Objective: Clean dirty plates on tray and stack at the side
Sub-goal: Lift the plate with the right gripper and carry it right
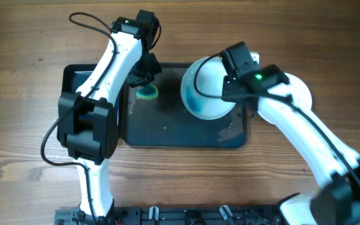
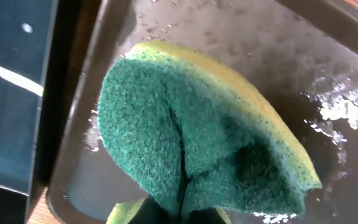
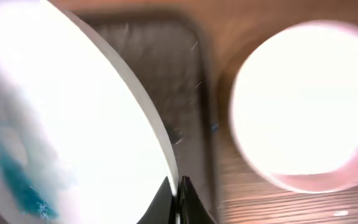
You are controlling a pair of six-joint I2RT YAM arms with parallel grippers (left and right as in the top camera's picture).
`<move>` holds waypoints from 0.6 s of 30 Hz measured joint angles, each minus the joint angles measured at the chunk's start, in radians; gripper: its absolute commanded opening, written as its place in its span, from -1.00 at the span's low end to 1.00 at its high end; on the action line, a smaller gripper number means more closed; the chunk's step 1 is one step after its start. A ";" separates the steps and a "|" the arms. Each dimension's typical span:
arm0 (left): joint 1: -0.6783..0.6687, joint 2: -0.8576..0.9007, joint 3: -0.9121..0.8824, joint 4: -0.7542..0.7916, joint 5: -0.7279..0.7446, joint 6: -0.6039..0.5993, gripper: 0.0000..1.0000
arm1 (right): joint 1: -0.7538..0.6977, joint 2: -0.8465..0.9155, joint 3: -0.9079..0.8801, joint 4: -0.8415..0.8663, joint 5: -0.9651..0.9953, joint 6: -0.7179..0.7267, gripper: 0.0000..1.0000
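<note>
Wooden table (image 1: 17, 94), wet tray (image 1: 167, 134) under both grippers. Left gripper (image 1: 145, 80) clamped on sponge (image 2: 185, 130). Right gripper (image 3: 178, 198) pinching rim of smeared plate (image 3: 73, 124), tilted above tray; second plate (image 3: 303, 106) beside. Risk: thin edge hold slipping under sponge pressure, plate dropping.

Seen from above, the left arm (image 1: 108, 65) pairs smooth white tubular links with boxy black joint housings (image 1: 87, 128), and a thin black cable (image 1: 45, 145) loops beside it. The right arm (image 1: 295, 125) has matching white shells and a black wrist block (image 1: 245, 65) lit by a small green light (image 1: 258, 77). The right gripper (image 3: 176, 186) ends in slim dark fingers.
</note>
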 measured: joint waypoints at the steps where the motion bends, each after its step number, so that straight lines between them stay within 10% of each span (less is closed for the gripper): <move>1: 0.000 0.000 0.000 0.006 0.016 0.000 -0.92 | 0.029 -0.029 0.000 -0.012 0.077 0.000 -0.91; 18: 0.000 0.000 0.000 0.055 0.132 0.006 -0.92 | 0.424 -0.086 0.000 -0.066 0.885 -0.121 -0.91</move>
